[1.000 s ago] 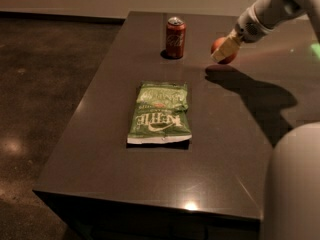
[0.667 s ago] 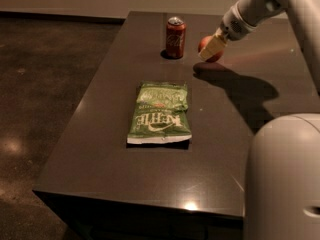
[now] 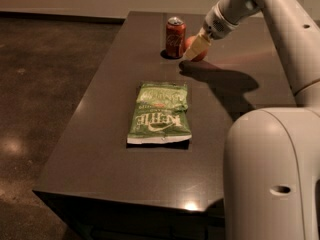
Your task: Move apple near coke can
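Observation:
The coke can [image 3: 175,37], red with a silver top, stands upright at the far side of the dark table [image 3: 100,134]. The red apple [image 3: 189,43] is just right of the can, almost touching it, low over or on the table. My gripper [image 3: 194,50] reaches in from the upper right and is shut on the apple. One cream finger [image 3: 198,46] crosses the apple's front and hides part of it.
A green Kettle chip bag [image 3: 161,113] lies flat in the middle of the table, nearer than the can. The robot's white body [image 3: 272,174] fills the lower right. The arm casts a shadow on the table right of the apple. Dark floor lies to the left.
The gripper has carried the apple leftward across the table, from well right of the can to right beside it.

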Motion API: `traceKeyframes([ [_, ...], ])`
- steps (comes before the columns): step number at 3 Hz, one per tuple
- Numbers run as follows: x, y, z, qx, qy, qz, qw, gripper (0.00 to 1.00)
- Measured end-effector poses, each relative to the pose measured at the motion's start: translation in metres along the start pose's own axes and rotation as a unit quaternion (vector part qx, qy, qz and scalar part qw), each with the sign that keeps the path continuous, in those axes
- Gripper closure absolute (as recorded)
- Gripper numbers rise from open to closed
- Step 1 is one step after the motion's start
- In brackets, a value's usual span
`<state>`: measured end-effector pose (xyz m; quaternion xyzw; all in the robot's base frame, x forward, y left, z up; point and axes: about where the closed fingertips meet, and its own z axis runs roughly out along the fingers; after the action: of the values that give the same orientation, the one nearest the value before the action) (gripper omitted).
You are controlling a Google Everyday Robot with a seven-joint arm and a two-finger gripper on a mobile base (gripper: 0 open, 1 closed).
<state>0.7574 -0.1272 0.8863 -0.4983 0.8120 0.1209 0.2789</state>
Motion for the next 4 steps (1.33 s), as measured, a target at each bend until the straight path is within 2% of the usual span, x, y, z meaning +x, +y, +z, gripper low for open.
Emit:
traceKeyframes([
  [1,-0.002,0.0,0.012,-0.005,0.009,-0.004,0.9999,0.82],
  [4,0.009,-0.007,0.026,-0.012,0.022,-0.003,0.9997,0.12],
])
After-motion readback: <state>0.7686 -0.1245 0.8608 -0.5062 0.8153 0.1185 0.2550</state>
